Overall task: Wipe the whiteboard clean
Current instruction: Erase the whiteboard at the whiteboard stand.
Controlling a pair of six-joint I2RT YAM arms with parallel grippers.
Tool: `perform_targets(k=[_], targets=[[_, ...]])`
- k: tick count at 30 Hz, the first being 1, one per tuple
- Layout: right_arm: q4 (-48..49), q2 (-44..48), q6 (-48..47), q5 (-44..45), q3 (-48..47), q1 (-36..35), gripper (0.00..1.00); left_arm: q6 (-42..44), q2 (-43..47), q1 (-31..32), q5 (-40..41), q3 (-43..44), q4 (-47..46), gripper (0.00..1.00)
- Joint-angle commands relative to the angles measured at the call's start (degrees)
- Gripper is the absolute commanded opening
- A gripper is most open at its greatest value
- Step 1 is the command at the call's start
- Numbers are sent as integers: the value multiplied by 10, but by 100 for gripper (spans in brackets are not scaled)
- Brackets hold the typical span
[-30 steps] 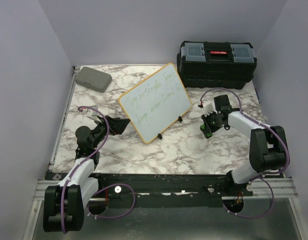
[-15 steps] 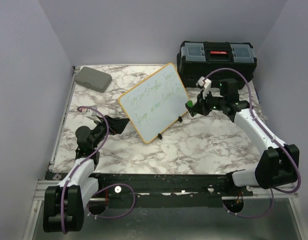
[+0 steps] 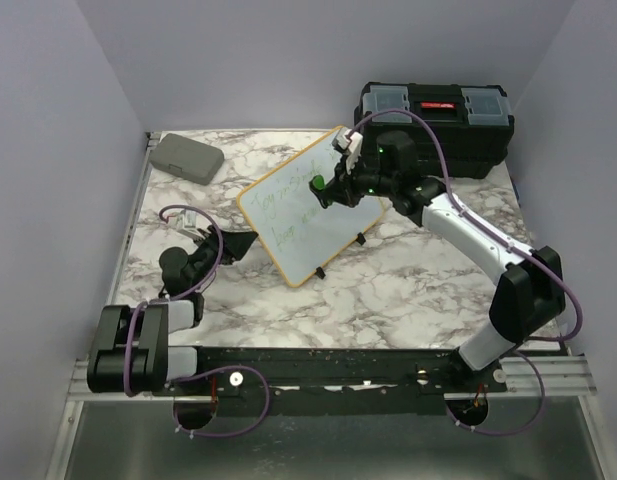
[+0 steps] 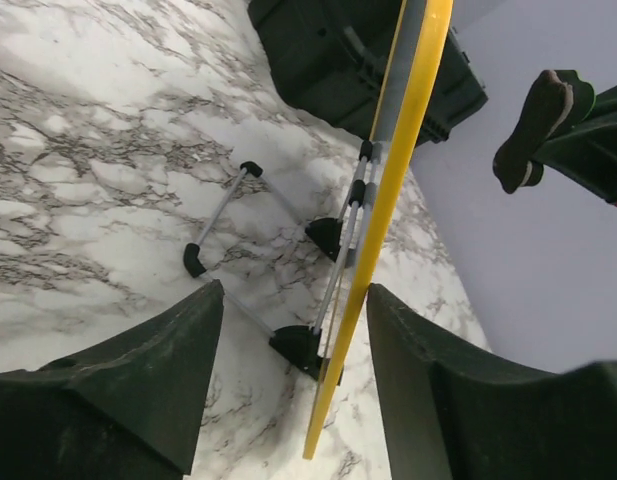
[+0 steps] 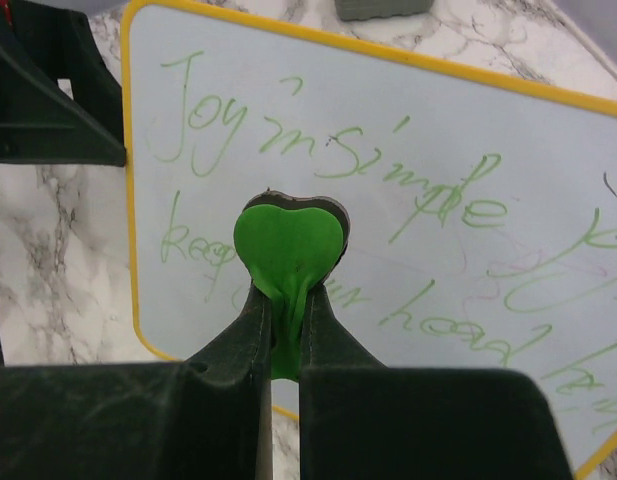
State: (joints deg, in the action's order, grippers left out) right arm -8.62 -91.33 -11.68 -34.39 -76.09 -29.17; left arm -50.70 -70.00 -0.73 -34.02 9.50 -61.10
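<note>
Whiteboard (image 3: 288, 228) at table (image 3: 398, 290) centre; toolbox (image 3: 433, 122) behind-right, case (image 3: 186, 157) back-left.

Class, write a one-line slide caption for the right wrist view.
Right gripper, shut on a green heart-shaped eraser, faces the whiteboard covered in green handwriting.

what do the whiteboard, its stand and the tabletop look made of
Whiteboard: smooth white face, probably coated, in a yellow frame, wood or plastic. Stand: thin grey rods that look metal, with black caps. Tabletop: marble-veined, likely a printed surface.
</note>
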Motion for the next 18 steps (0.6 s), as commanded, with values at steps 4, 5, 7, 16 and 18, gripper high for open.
perform_targets(k=[4, 5, 7, 16, 18], targets=[[3, -54, 25, 100, -53, -62, 1, -88, -131, 22, -15, -18, -274, 52], [0, -59, 25, 110, -58, -67, 1, -93, -141, 25, -13, -21, -294, 52], [-5, -69, 27, 120, -63, -73, 1, -94, -148, 29, -11, -22, -299, 52], [-14, -94, 32, 146, -84, -92, 1, -56, -146, 61, 27, -20, -260, 48], [-16, -99, 28, 156, -89, -105, 1, -48, -150, 67, 32, -17, -255, 39]])
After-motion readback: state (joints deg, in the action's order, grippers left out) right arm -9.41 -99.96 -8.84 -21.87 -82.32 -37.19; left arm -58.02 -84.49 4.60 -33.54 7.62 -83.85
